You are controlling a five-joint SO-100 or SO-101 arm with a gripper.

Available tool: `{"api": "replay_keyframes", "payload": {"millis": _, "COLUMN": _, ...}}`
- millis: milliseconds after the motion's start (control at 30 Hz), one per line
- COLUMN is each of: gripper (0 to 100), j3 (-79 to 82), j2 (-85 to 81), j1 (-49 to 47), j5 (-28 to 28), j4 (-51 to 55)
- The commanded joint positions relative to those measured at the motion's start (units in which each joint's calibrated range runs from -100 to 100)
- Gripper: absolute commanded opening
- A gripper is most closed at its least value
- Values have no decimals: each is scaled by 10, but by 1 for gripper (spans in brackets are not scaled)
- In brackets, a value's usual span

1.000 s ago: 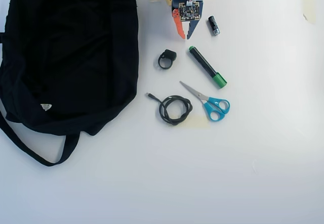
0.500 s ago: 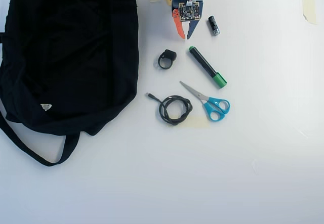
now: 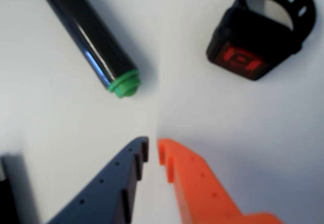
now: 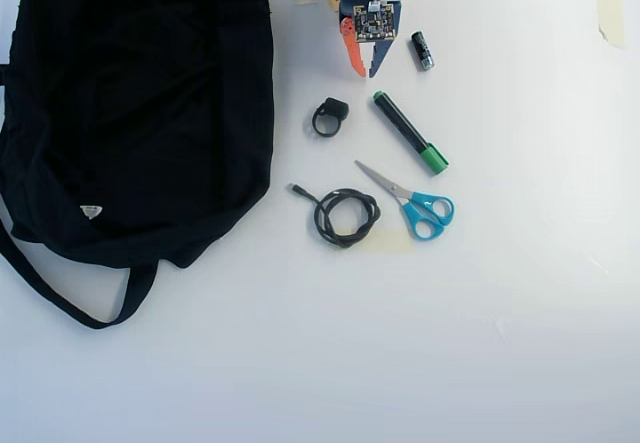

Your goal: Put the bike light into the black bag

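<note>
Soft black bag (image 4: 130, 113), blocky bike light (image 4: 329, 116) w/ ring strap, plastic gripper (image 3: 152, 150) nearly closed, empty

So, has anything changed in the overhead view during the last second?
Nothing has visibly changed. The gripper stays near the top of the table with its jaws nearly closed and empty. The bike light, the black bag, the marker, the scissors and the coiled cable lie where they were.
</note>
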Motion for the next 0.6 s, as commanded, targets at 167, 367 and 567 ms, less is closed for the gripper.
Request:
{"api": "replay_keyframes", "payload": {"millis": 167, "gripper": 2, "j3": 12, "j2": -5, "j1": -5, "j5": 4, "j4": 22}}
{"api": "replay_keyframes", "payload": {"millis": 367, "gripper": 2, "j3": -45, "j2": 37, "j1": -6, "j5": 41, "j4": -109}}
{"api": "replay_keyframes", "payload": {"millis": 567, "gripper": 2, "j3": -201, "j2": 211, "j1": -23, "j5": 91, "j4": -272}}
